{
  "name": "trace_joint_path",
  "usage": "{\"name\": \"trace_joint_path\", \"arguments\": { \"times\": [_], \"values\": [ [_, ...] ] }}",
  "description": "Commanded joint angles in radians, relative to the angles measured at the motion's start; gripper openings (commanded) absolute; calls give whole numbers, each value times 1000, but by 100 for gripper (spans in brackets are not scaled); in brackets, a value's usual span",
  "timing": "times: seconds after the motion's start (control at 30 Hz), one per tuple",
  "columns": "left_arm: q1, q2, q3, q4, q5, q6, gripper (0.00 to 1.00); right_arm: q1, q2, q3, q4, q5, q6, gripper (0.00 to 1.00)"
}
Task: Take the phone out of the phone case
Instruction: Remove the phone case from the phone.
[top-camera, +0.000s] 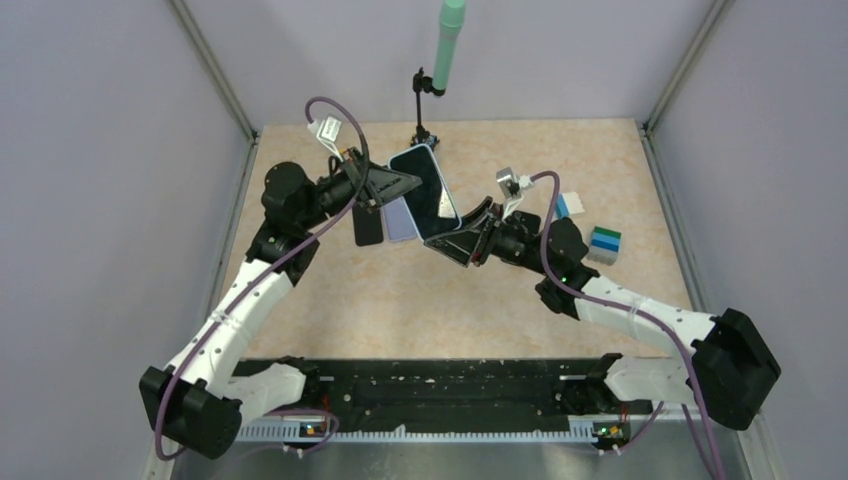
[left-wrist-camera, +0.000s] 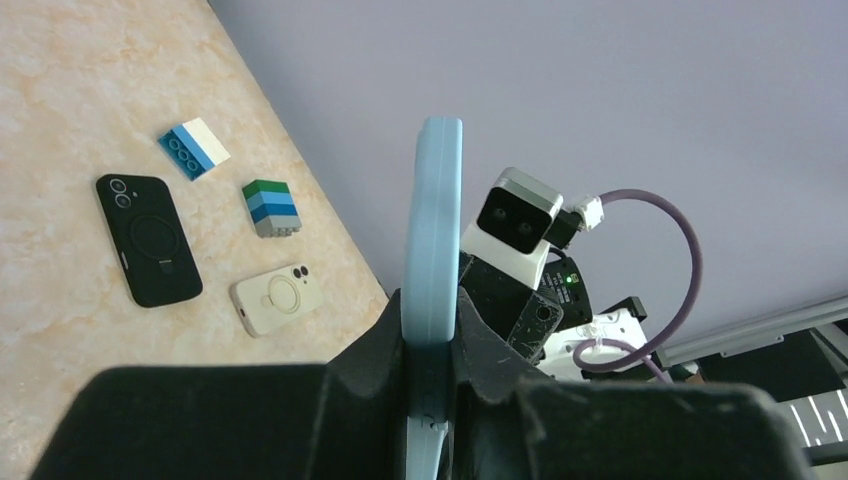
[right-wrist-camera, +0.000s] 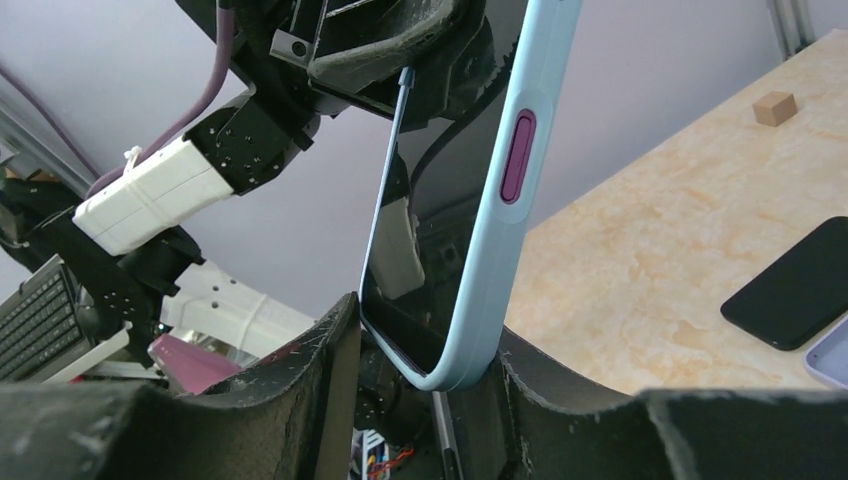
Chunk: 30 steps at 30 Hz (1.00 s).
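A phone with a dark screen (right-wrist-camera: 440, 200) sits in a light blue case (right-wrist-camera: 495, 250) that has a purple side button. Both grippers hold it in the air over the table's far middle (top-camera: 428, 190). My left gripper (top-camera: 400, 185) is shut on one end of the case; in the left wrist view its fingers (left-wrist-camera: 432, 310) clamp the case's thin edge (left-wrist-camera: 435, 220). My right gripper (top-camera: 468, 238) holds the opposite lower corner; in the right wrist view its fingers (right-wrist-camera: 425, 340) close on that corner, one on the case's back and one at the screen side.
A black case (top-camera: 368, 226) and a lavender case (top-camera: 402, 219) lie on the table under the left gripper. A cream case (left-wrist-camera: 277, 298), a blue-white brick (top-camera: 568, 205) and a green-blue brick (top-camera: 604, 243) lie at the right. A small wooden cube (right-wrist-camera: 773, 107) is farther off. A green pole on a stand (top-camera: 448, 45) stands at the back.
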Motion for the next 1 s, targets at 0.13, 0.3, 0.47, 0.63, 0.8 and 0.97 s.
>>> {"name": "trace_joint_path", "arguments": {
  "times": [0.13, 0.3, 0.47, 0.63, 0.8, 0.97],
  "values": [
    [-1, 41, 46, 74, 3, -109, 0, 22, 6, 29, -13, 120, -138, 32],
    [-1, 60, 51, 47, 3, -145, 0, 35, 0, 38, -103, 190, -270, 29],
    [-1, 75, 46, 12, 4, -163, 0, 43, -3, 38, -158, 251, -386, 26],
    [-1, 99, 63, -55, 4, -176, 0, 61, -4, 51, -221, 312, -491, 25],
    [0, 132, 77, -83, 12, -195, 0, 76, -2, 50, -245, 367, -579, 25],
    [4, 147, 74, -89, 16, -208, 0, 81, -1, 48, -265, 400, -641, 25]
  ]
}}
